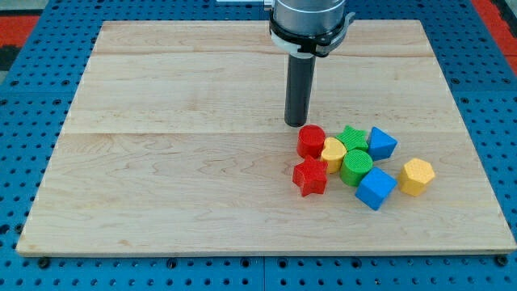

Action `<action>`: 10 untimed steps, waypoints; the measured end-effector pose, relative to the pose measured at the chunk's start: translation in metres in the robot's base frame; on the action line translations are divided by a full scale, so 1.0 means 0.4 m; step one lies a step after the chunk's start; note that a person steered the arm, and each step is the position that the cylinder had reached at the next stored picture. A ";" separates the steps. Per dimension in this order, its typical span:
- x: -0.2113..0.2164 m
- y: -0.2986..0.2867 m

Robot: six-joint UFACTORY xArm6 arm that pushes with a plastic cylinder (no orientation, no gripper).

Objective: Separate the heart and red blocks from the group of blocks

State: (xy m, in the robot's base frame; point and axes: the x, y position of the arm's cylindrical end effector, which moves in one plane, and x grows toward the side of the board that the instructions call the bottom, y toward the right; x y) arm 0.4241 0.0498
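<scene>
My tip (296, 124) rests on the board just above and left of the block group, close to the red cylinder (311, 141). The yellow heart (333, 153) sits right of that cylinder, touching it. A red star (310, 176) lies below them at the group's lower left. A green star (352, 137) and a green cylinder (356, 166) sit in the middle of the group. A blue block (381, 143) is at the upper right, a blue cube (375, 187) at the bottom. A yellow hexagon (416, 176) sits slightly apart at the right.
The blocks lie on a wooden board (161, 162) set on a blue pegboard table (501, 105). The arm's dark rod and its silver mount (310, 20) come down from the view's top centre.
</scene>
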 end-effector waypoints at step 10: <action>0.319 0.033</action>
State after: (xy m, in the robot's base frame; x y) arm 0.5518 0.0632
